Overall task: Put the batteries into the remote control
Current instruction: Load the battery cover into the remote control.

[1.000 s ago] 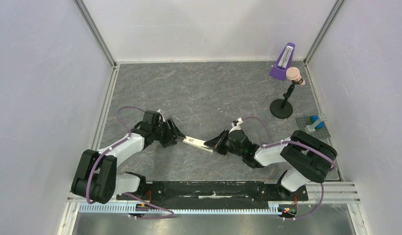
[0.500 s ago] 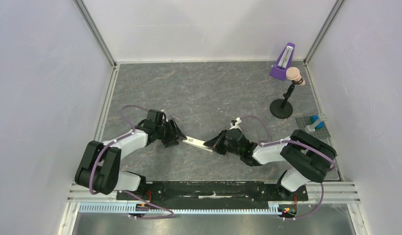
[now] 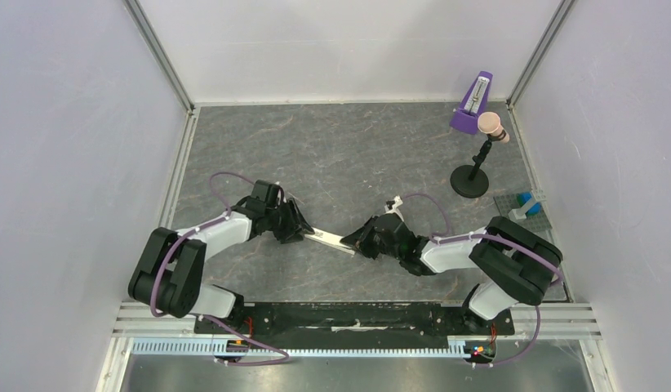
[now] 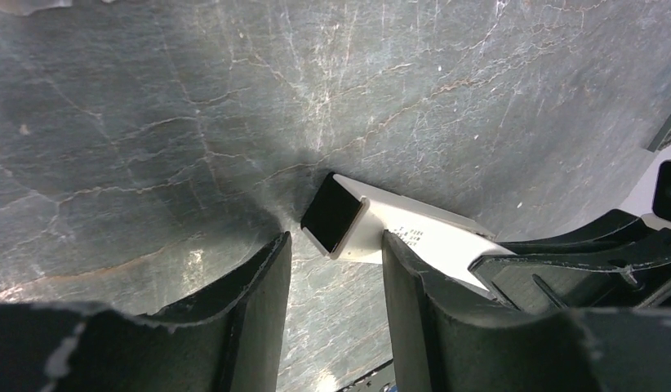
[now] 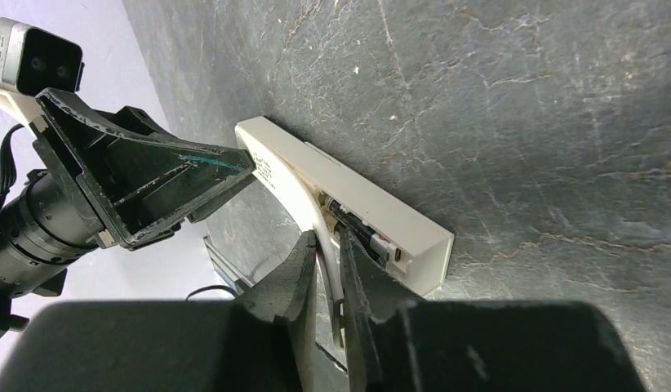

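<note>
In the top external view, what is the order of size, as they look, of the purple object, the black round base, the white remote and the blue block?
1. purple object
2. black round base
3. white remote (place unsure: its ends are covered)
4. blue block

On the grey marbled bench (image 3: 340,155), a slim white remote (image 3: 326,238) lies slanted between the two arms. The left claw (image 3: 298,229) meets its left end and the right claw (image 3: 358,242) meets its right end; how far the fingers are spread cannot be told from here. In the far right corner stands a purple metronome (image 3: 471,108), with a black stand (image 3: 471,178) near it. Small blue blocks (image 3: 526,202) sit by the right wall.
</note>
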### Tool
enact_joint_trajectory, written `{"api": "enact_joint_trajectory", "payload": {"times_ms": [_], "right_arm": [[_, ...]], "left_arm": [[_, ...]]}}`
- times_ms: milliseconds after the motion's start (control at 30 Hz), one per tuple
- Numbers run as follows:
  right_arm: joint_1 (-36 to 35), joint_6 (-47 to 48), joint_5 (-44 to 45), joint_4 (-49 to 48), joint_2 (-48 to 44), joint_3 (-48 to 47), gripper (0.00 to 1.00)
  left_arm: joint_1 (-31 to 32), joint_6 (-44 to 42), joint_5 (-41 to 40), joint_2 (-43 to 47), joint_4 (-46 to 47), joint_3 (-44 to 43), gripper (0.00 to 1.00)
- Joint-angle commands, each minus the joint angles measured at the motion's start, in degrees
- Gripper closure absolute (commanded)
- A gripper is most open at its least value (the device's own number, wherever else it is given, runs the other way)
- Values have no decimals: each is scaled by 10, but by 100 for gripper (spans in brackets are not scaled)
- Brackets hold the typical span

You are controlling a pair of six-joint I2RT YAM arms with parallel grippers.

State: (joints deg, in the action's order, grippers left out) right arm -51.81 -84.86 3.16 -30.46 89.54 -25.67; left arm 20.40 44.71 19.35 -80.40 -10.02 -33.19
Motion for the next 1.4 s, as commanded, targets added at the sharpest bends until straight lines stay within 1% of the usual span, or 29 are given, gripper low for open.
{"api": "enact_joint_trajectory", "payload": {"times_ms": [0, 300, 467, 633, 700, 967, 1133, 1367], "right_arm": [[-2, 16, 40, 139, 4, 3, 84], [-2, 21, 44, 189, -12, -13, 78], [-2, 26, 39, 207, -21, -20, 72], [-2, 23, 35, 229, -48, -28, 64], [0, 20, 32, 239, -59, -29, 63], [0, 25, 33, 287, -92, -30, 61], [0, 21, 36, 291, -106, -18, 59], [0, 20, 41, 300, -102, -15, 61]], "left_arm": [[11, -23, -36, -27, -35, -15, 50], [22, -29, -69, -44, -63, -24, 57], [23, -34, -82, -52, -79, -29, 58], [26, -40, -83, -66, -89, -36, 58], [27, -39, -84, -70, -90, -36, 58], [28, -41, -94, -71, -99, -40, 60], [28, -41, -97, -71, -99, -40, 60], [29, -41, -99, -73, -100, -41, 61]]}}
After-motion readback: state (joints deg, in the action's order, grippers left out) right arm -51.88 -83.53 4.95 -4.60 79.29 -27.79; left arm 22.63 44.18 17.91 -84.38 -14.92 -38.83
